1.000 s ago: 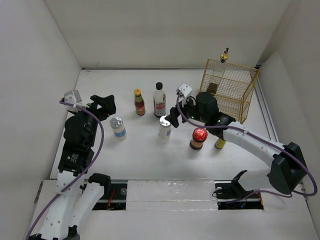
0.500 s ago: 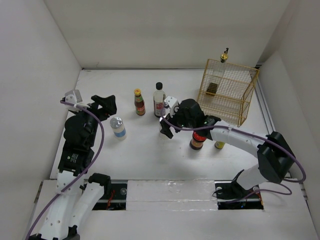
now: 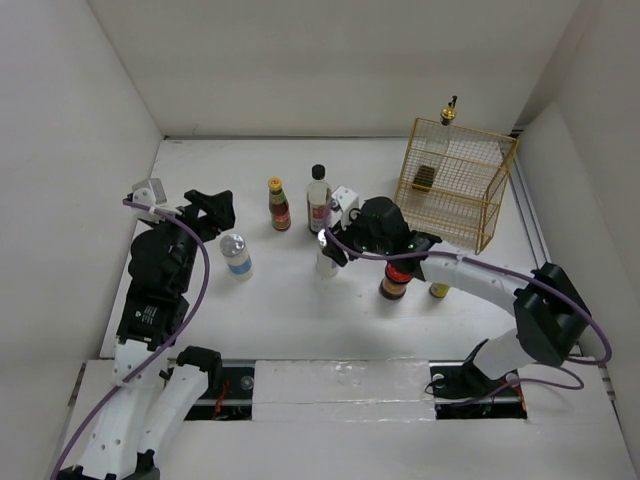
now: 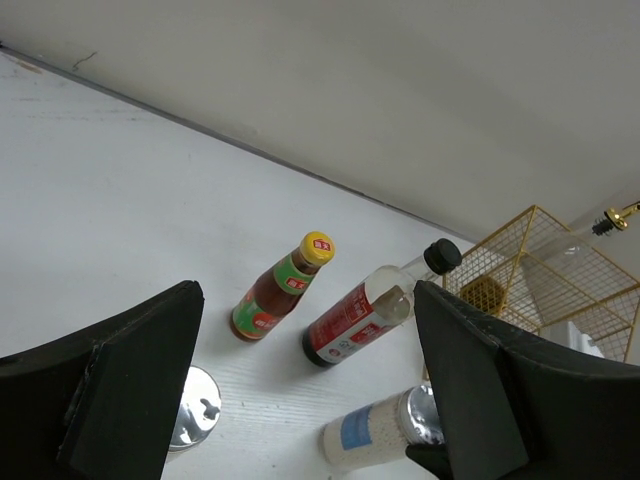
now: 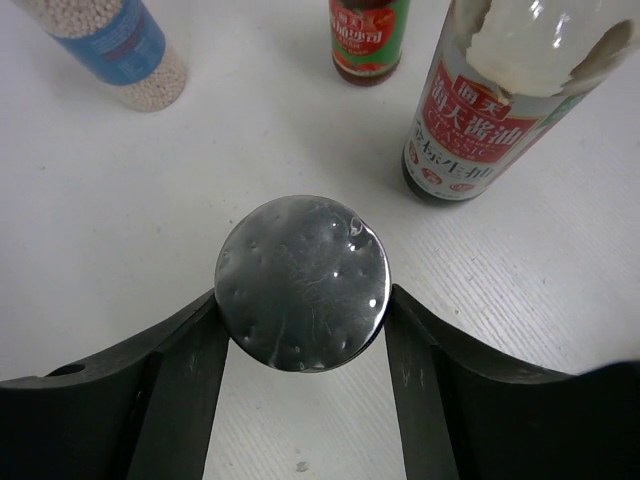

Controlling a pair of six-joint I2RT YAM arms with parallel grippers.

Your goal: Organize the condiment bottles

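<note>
My right gripper (image 3: pixel 329 250) (image 5: pixel 304 298) is shut on the lid of a silver-lidded bottle (image 5: pixel 303 282) with a white body (image 3: pixel 327 264), standing mid-table; both fingers touch the lid's sides. A second silver-lidded, blue-labelled bottle (image 3: pixel 236 254) (image 5: pixel 120 45) stands to the left. Behind are the yellow-capped red bottle (image 3: pixel 279 204) (image 4: pixel 283 288) and the black-capped clear bottle (image 3: pixel 319 200) (image 4: pixel 380 315). A red-lidded dark jar (image 3: pixel 397 277) and a small yellow bottle (image 3: pixel 439 290) stand to the right. My left gripper (image 3: pixel 210 210) (image 4: pixel 310 385) is open and holds nothing.
A gold wire basket (image 3: pixel 455 185) (image 4: pixel 540 270) stands at the back right with a gold-capped bottle (image 3: pixel 449 112) behind its top edge and a small dark object inside. White walls close the table on the left, back and right.
My right gripper moved left and came down over the silver-lidded bottle, then its fingers closed onto the lid. The left arm has stayed still.
</note>
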